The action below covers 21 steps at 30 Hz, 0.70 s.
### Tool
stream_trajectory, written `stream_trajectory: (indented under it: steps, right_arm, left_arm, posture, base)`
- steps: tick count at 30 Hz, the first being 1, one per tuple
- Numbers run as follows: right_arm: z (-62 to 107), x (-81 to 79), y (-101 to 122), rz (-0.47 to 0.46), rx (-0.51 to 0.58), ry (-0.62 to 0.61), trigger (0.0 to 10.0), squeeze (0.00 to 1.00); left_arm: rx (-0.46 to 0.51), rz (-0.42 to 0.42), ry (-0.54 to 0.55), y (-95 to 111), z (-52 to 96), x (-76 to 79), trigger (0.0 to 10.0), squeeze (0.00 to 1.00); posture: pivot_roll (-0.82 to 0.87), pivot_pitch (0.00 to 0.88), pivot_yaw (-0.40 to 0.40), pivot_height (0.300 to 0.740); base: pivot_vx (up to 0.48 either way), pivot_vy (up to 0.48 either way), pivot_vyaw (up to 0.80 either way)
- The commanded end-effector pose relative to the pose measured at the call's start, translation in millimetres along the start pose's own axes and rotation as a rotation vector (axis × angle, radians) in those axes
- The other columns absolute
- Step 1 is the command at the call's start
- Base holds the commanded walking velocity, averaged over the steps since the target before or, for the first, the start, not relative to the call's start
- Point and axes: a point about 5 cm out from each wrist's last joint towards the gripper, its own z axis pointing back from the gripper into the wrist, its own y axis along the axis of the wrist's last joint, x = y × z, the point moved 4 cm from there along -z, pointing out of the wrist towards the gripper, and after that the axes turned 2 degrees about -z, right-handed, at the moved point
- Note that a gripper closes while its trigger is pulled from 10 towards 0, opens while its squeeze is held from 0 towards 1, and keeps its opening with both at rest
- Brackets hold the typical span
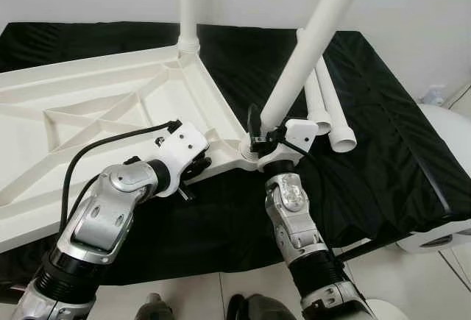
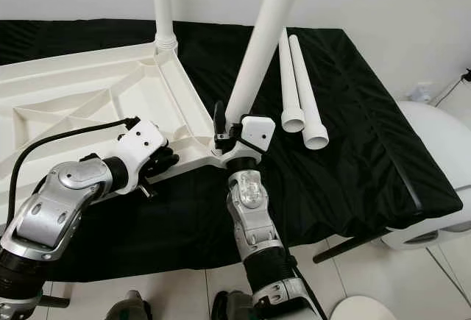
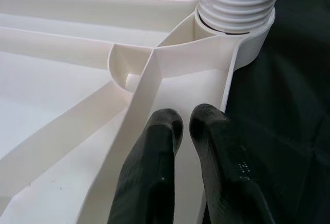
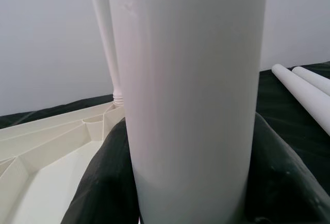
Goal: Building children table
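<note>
A white tabletop (image 1: 88, 107) lies upside down on a black cloth (image 1: 383, 114). One white leg (image 1: 188, 4) stands upright in its far corner socket. A second leg (image 1: 309, 40) leans right from the near corner socket (image 3: 234, 15), and my right gripper (image 1: 263, 132) is shut on it just above its base; the black fingers (image 4: 100, 183) hug the tube on both sides. My left gripper (image 1: 195, 176) is shut, its fingertips (image 3: 164, 123) resting on the tabletop's near rim beside that corner. Two loose legs (image 1: 327, 107) lie side by side on the cloth to the right.
The cloth-covered surface ends just in front of my arms, with tiled floor (image 1: 206, 294) below. A white rounded object (image 1: 449, 136) stands at the right edge. A pale wall (image 1: 412, 11) runs behind.
</note>
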Motion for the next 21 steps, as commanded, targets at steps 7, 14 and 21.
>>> stream_trajectory:
  steps: [7, 14, 21]
  right_arm:
    - [49.7, 35.1, -79, 0.021, -0.36, -0.154, 10.0, 0.0]
    - [44.7, 25.4, -77, 0.034, -0.34, -0.089, 10.0, 0.0]
    - [41.1, 14.1, -84, 0.121, -0.383, 0.001, 10.0, 0.0]
  left_arm:
    - [0.01, -0.006, -0.006, 4, -1.2, 1.6, 10.0, 0.0]
    - [0.01, -0.009, -0.006, 4, -1.2, 2.1, 10.0, 0.0]
    - [0.014, -0.009, 0.0, 5, -2.2, 0.6, 10.0, 0.0]
  posture:
    - [0.08, 0.121, -0.071, 0.74]
    - [0.09, 0.115, -0.072, 0.74]
    - [0.08, 0.106, -0.075, 0.74]
  base:
    - [0.0, 0.0, 0.0]
    - [0.0, 0.0, 0.0]
    - [0.0, 0.0, 0.0]
